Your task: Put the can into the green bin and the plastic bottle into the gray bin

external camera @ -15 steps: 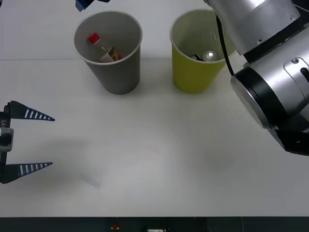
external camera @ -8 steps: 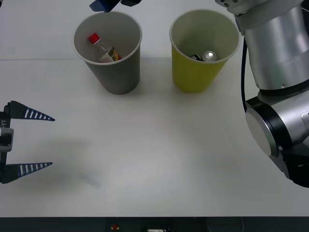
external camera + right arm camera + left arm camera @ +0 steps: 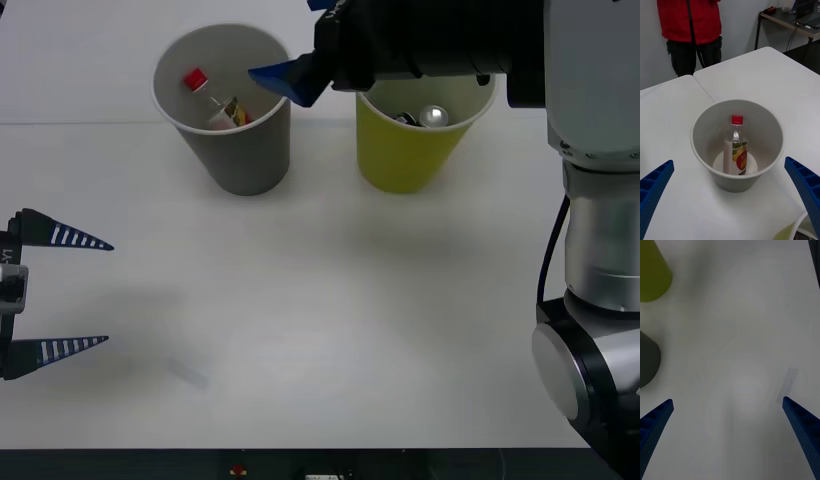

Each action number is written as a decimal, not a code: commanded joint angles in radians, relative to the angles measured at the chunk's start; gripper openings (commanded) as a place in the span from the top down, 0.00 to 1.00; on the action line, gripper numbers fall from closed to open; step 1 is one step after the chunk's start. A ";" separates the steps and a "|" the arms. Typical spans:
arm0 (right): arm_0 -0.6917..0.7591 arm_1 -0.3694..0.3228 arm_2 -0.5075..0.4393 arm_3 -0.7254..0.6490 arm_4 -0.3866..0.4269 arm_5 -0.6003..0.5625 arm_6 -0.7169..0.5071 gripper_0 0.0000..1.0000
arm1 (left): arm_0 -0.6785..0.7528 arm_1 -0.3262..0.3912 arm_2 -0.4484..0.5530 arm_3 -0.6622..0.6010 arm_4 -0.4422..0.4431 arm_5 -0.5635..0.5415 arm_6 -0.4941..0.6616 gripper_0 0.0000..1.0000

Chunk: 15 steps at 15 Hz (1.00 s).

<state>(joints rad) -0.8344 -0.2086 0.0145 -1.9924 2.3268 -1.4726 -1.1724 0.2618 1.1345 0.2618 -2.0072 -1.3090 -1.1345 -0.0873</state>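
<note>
Apparently both placements are done: the plastic bottle (image 3: 735, 149) stands slightly tilted inside the gray bin (image 3: 240, 160), red cap up, label facing the right wrist camera, and the can (image 3: 433, 116) lies in the bottom of the green bin (image 3: 400, 160), silver top visible. In the front view the gray bin sits at about 11 o'clock on the table (image 3: 320, 330), the green bin at about 1 o'clock, the two near each other but apart. Right gripper (image 3: 730, 198) hangs above the near rims of the bins, fingers spread wide and empty, wrist camera looking into the gray bin. Left gripper (image 3: 60, 293) rests at 9 o'clock, well above the table, fingers wide apart, holding nothing. Judgement: nothing is left to sort; what remains, if anything, is parking the right arm away from the bins without clipping a rim
</note>
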 commanded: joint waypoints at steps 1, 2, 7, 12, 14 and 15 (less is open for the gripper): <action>0.123 -0.029 -0.024 -0.115 -0.050 0.000 0.034 0.00 | 0.000 0.000 0.000 0.000 0.000 0.000 0.000 0.00; 0.156 -0.038 -0.039 -0.141 -0.081 0.000 0.051 0.00 | 0.000 0.000 0.000 0.000 0.000 0.000 0.000 0.00; 0.325 -0.176 -0.085 -0.282 -0.238 0.000 0.080 0.00 | 0.000 0.000 0.000 0.000 0.000 0.000 0.000 0.00; 0.521 -0.183 -0.153 -0.330 -0.300 0.014 0.277 0.00 | 0.000 0.000 0.000 0.000 0.000 0.000 0.000 0.00; 0.595 -0.183 -0.163 -0.330 -0.307 0.040 0.352 0.00 | 0.000 0.000 0.000 0.000 0.000 0.000 0.000 0.00; 0.626 -0.183 -0.163 -0.330 -0.307 0.054 0.373 0.00 | 0.000 0.000 0.000 0.000 0.000 0.000 0.000 0.00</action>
<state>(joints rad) -0.2320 -0.3910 -0.1485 -2.3228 2.0204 -1.4306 -0.8177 0.2618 1.1345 0.2618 -2.0071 -1.3090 -1.1345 -0.0873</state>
